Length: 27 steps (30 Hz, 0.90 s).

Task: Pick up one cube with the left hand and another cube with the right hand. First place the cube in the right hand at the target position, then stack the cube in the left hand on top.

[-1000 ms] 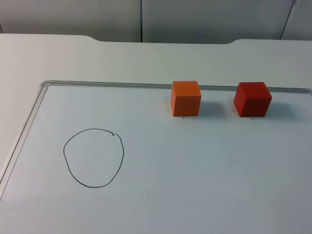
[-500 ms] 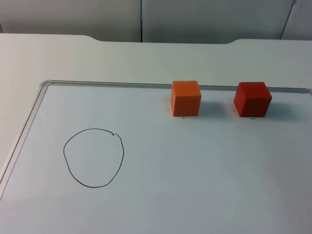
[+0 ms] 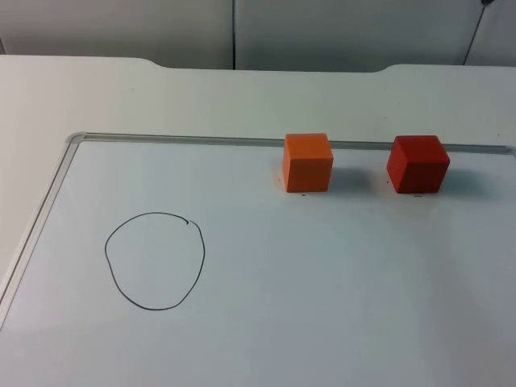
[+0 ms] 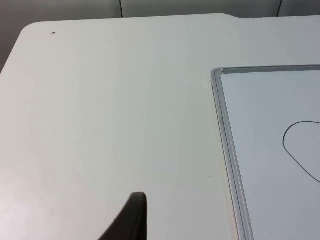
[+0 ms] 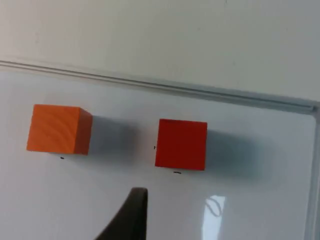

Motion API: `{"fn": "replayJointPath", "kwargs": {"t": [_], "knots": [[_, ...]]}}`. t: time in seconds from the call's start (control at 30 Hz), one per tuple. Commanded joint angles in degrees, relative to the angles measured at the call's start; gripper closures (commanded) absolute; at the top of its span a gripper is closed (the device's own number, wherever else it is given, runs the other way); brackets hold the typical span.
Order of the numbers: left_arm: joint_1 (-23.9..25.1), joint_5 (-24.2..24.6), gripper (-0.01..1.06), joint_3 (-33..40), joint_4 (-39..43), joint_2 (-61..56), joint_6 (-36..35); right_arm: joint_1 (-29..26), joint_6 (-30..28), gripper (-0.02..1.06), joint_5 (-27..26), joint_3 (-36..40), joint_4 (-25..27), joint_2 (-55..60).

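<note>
— Beside the whiteboard's [image 3: 48,201] far rim, we see the orange cube [image 3: 307,162] and red cube [image 3: 417,164] side by side, untouched; the drawn circle [image 3: 155,260] sits well apart, nearer us.

— Our right pincer [image 5: 131,217] hangs near the red cube, our left pincer [image 4: 131,220] over the table [image 4: 110,110] off the rim. We cannot tell either's spread. We risk nudging a neighbouring cube.

One black fingertip of the left gripper [image 4: 131,220] hangs above the bare table, left of the whiteboard's edge. One black fingertip of the right gripper [image 5: 129,216] hangs above the whiteboard, on the near side of the two cubes, touching neither.
</note>
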Motion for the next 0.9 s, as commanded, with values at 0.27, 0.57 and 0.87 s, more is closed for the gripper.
{"fn": "replayJointPath", "kwargs": {"t": [0.27,0.57,0.87], "knots": [[0.1,-0.4,0.00,0.4,0.0,-0.3,-0.2,3.2,8.2,0.01,-7.1,-0.5,-4.0,13.3],[0.1,-0.4,0.00,0.4,0.0,-0.3,-0.2,3.2,9.5,0.01,-14.3,-0.5,-0.5,22.3],[0.1,-0.4,0.00,0.4,0.0,-0.3,-0.2,3.2,9.2,0.05,-16.2,-0.5,0.4,28.4]]}}
